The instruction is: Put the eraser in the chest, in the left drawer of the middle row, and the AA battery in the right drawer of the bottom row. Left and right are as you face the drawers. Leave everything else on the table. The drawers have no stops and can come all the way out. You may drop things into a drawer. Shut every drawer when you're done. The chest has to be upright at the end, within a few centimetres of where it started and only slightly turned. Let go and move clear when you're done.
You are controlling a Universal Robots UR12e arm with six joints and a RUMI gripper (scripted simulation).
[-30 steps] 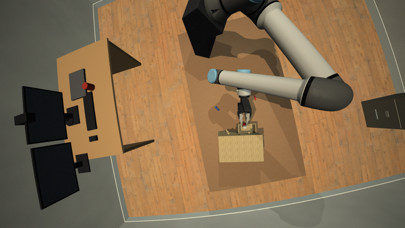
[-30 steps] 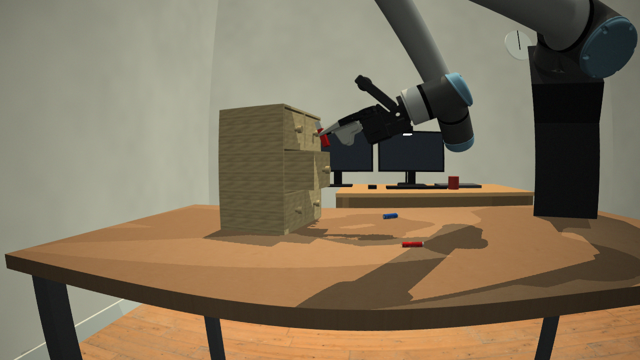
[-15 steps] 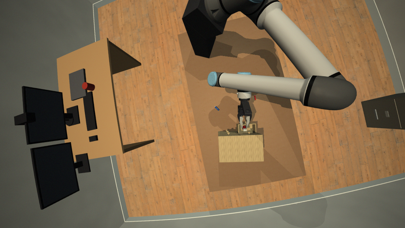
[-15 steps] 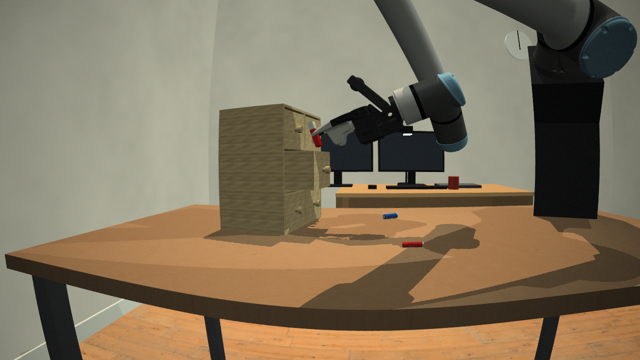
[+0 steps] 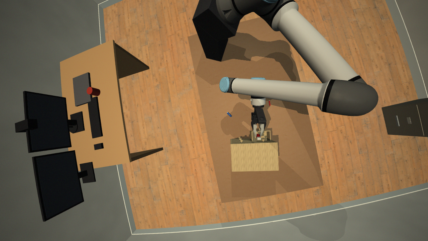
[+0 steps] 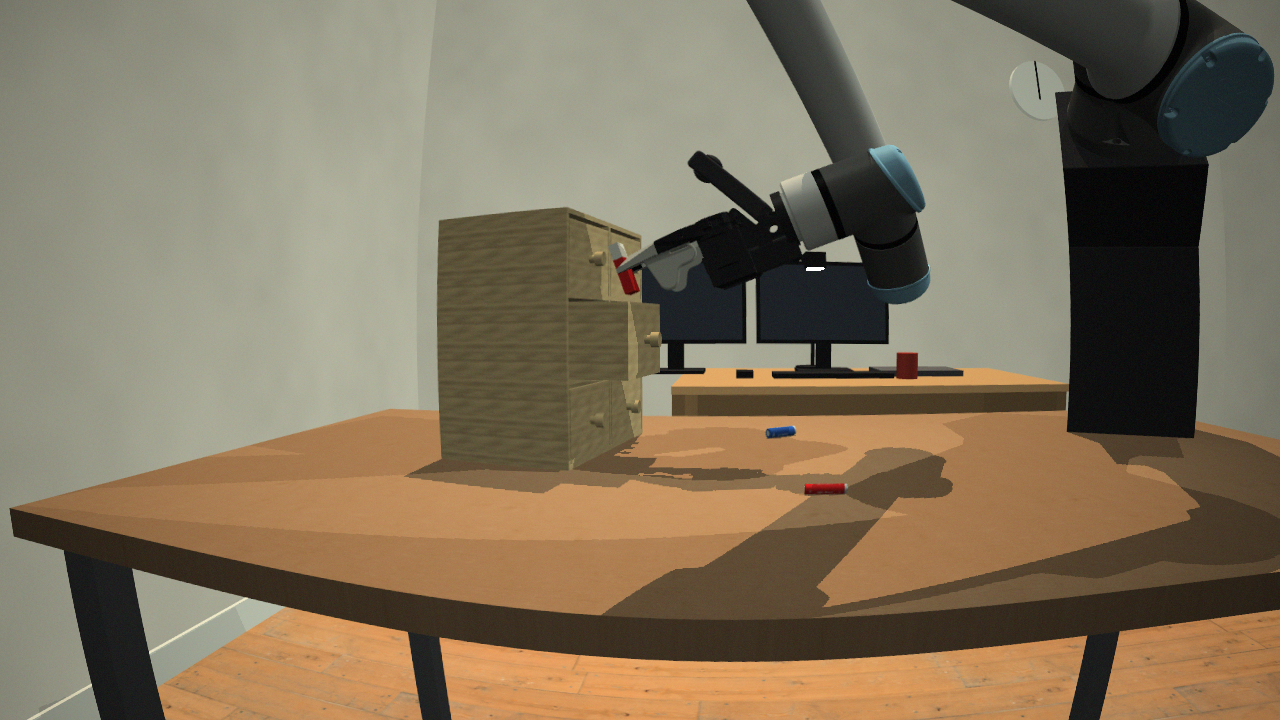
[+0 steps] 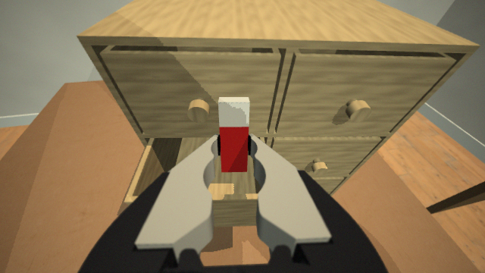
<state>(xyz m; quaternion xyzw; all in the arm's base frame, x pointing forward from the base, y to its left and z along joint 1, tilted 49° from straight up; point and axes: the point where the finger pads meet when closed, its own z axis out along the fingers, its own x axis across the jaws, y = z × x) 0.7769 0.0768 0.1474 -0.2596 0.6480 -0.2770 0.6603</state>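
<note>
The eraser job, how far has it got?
Done: the middle-left drawer is pulled open. In hand: the end effector grips the red-and-white eraser above that drawer, not yet released. Left: drop it, put the battery in the bottom-right drawer, and shut every drawer.

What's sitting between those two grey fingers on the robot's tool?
A red-and-white eraser is pinched between the tool's fingers, above the open middle-left drawer; the wrist view shows it best.

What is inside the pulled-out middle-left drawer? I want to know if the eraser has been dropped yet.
Only bare wooden floor shows in the open drawer. The eraser is not in it: the claw grips it above the drawer. The claw covers much of the drawer's inside.
</note>
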